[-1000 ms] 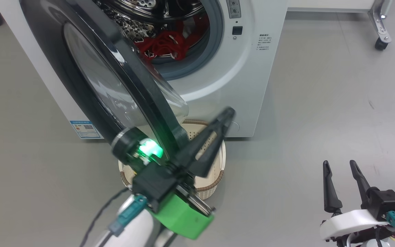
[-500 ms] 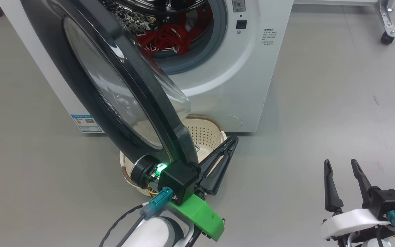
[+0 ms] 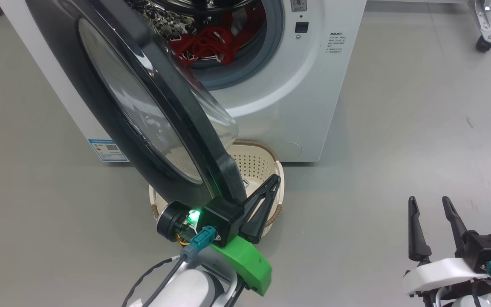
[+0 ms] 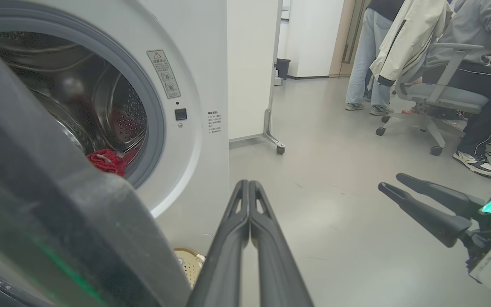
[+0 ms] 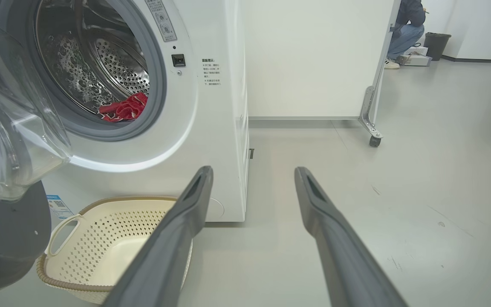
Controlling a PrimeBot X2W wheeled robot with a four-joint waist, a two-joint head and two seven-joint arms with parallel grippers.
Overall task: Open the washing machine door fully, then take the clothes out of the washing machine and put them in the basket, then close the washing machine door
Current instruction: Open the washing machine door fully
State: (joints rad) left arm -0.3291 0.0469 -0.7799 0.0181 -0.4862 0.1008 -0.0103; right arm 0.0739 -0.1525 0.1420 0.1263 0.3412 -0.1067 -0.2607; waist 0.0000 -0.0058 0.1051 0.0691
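The washing machine stands with its door swung partway out, black rim toward me. Red clothes lie in the steel drum. The cream basket sits on the floor under the door's lower edge. My left gripper is shut with nothing in it, over the basket just right of the door's lower rim. In the left wrist view its fingers are pressed together, with the door rim on their left. My right gripper is open and holds nothing at the lower right. Its fingers point at the open floor beside the machine.
A white panel on castor wheels stands behind and to the right of the machine. People sit and stand by an office chair farther off. Grey floor stretches to the right of the machine.
My left arm has moved down, from beside the door's edge to its lower rim above the basket. The head view shifted slightly. The right gripper stayed put.
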